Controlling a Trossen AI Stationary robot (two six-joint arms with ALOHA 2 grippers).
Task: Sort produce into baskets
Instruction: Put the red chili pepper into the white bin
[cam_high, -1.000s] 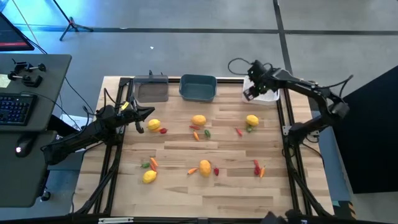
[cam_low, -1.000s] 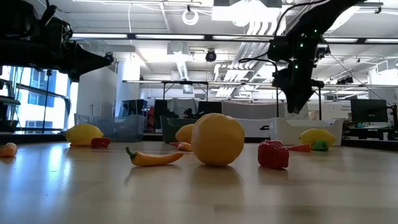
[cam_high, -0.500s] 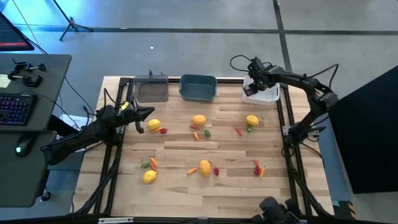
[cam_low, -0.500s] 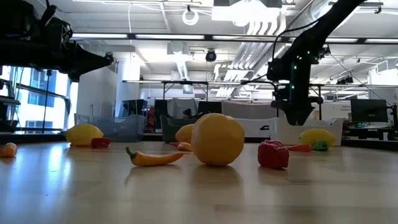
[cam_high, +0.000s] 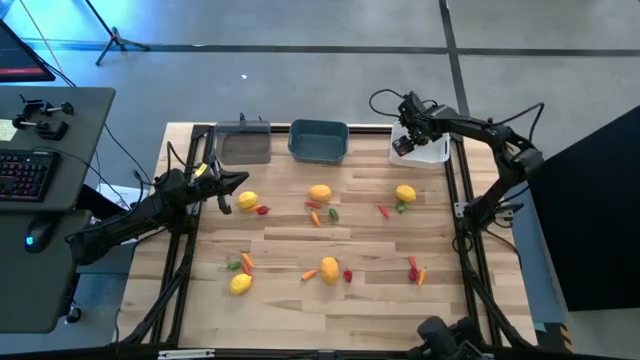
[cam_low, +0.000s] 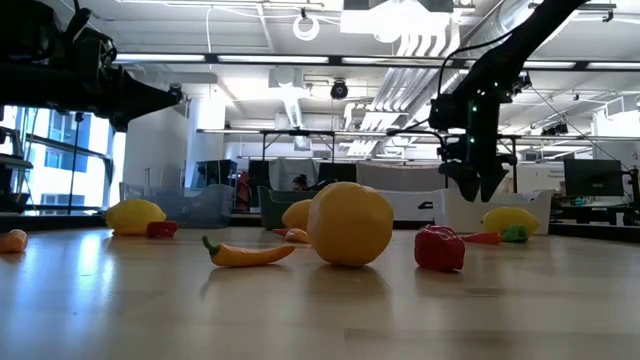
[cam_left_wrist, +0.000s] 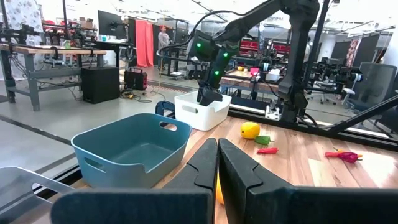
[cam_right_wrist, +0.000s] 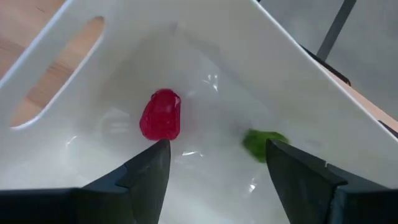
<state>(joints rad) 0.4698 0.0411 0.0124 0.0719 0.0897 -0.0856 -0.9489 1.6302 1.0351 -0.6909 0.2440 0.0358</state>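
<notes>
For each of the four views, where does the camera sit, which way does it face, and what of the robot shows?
High: overhead, straight down; both arms, table.
Low: table height, level across; right gripper above white bin.
Left wrist: behind closed left gripper, facing teal bin and right arm.
Right wrist: looking into white bin past open fingers at red piece, green piece.
Shared: every view shows the white bin.

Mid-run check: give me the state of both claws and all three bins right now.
Right claw: open, empty, over the white bin.
Left claw: shut, empty, at the table's left edge.
White bin: holds a red piece and a green piece.
Teal bin: empty.
Clear-grey bin: empty.
</notes>
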